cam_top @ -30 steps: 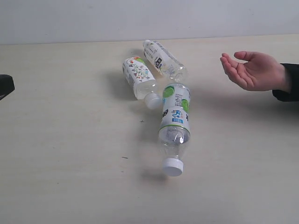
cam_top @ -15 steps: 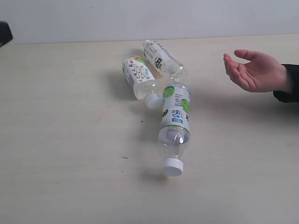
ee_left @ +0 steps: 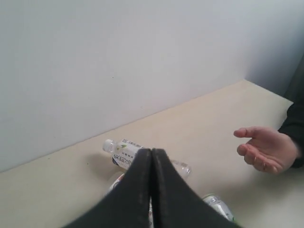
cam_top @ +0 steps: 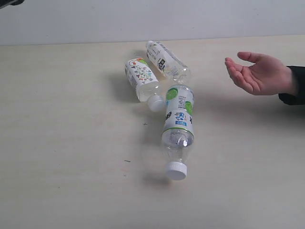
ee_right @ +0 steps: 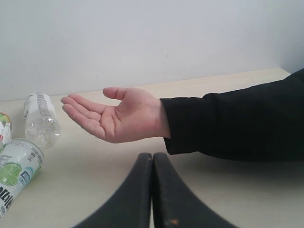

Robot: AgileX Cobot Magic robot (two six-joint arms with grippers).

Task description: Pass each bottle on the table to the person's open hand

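Note:
Three bottles lie on the table [cam_top: 71, 143]. The doodle-labelled bottle [cam_top: 142, 78] and the text-labelled bottle [cam_top: 167, 61] lie side by side at the back. The green-and-white bottle [cam_top: 178, 125] with a white cap lies in front of them, cap towards the near edge. The person's open hand [cam_top: 257, 72] hovers palm up at the right. My left gripper [ee_left: 152, 151] is shut and empty, raised above the bottles; its fingers hide most of the doodle-labelled bottle [ee_left: 116, 183]. My right gripper [ee_right: 152, 156] is shut and empty, low near the hand [ee_right: 118, 116].
The person's black sleeve [ee_right: 237, 118] lies across the table's right side just beyond my right gripper. A pale wall [cam_top: 152, 19] stands behind the table. A dark bit of the left arm [cam_top: 9, 3] shows at the exterior view's top left corner.
The dark part of the left arm has risen from the left edge to the top left corner of the exterior view. The hand shifted slightly. The bottles have not moved.

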